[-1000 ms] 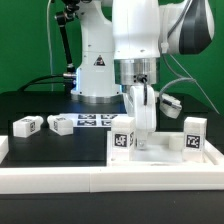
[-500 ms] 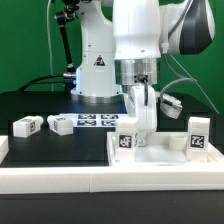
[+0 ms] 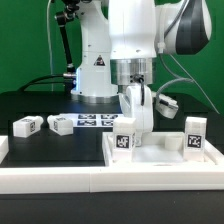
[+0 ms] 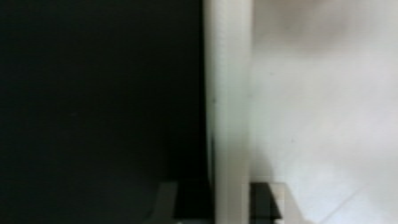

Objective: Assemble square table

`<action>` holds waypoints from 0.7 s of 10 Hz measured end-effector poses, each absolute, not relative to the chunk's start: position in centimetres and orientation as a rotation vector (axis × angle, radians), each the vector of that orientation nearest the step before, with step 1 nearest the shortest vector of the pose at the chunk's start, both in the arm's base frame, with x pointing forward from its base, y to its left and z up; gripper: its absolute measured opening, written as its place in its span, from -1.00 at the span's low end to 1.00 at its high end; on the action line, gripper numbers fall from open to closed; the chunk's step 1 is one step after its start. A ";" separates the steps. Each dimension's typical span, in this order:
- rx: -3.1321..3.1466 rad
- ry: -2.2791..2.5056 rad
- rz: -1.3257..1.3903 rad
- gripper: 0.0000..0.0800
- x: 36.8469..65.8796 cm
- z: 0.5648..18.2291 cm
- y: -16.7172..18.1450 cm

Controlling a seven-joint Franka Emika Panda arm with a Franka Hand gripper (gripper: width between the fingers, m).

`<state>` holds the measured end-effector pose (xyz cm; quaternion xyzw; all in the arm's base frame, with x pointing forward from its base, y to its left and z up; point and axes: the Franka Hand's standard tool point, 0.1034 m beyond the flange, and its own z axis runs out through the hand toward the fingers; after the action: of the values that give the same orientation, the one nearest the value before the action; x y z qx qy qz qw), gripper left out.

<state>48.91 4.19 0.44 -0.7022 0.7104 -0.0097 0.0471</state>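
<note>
hand [image 3: 138,123]: closed narrow, apparently gripping raised rim of slab [image 3: 165,158] | slab: flat on desk [image 3: 60,150], directly below hand | loose legs [image 3: 27,125]: close together, exterior view's left of slab

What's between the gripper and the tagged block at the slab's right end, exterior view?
A small white cylinder: in the exterior view, it stands on the slab between the gripper and that tagged block. The wrist view doesn't show this stretch.
</note>
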 end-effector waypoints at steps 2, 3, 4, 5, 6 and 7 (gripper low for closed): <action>-2.142 2.167 -0.030 -0.86 48.9 0.4 4.2; -2.142 2.167 -0.030 -0.86 48.9 0.4 4.2; -2.142 2.167 -0.030 -0.86 48.9 0.4 4.2; -2.148 2.162 -0.030 -0.86 48.9 0.4 4.1; -2.222 2.092 -0.031 -0.86 48.9 0.4 3.4; -2.274 2.043 -0.026 -0.86 48.7 0.4 2.7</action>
<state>48.68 2.71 0.40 -0.7432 0.6677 -0.0085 0.0423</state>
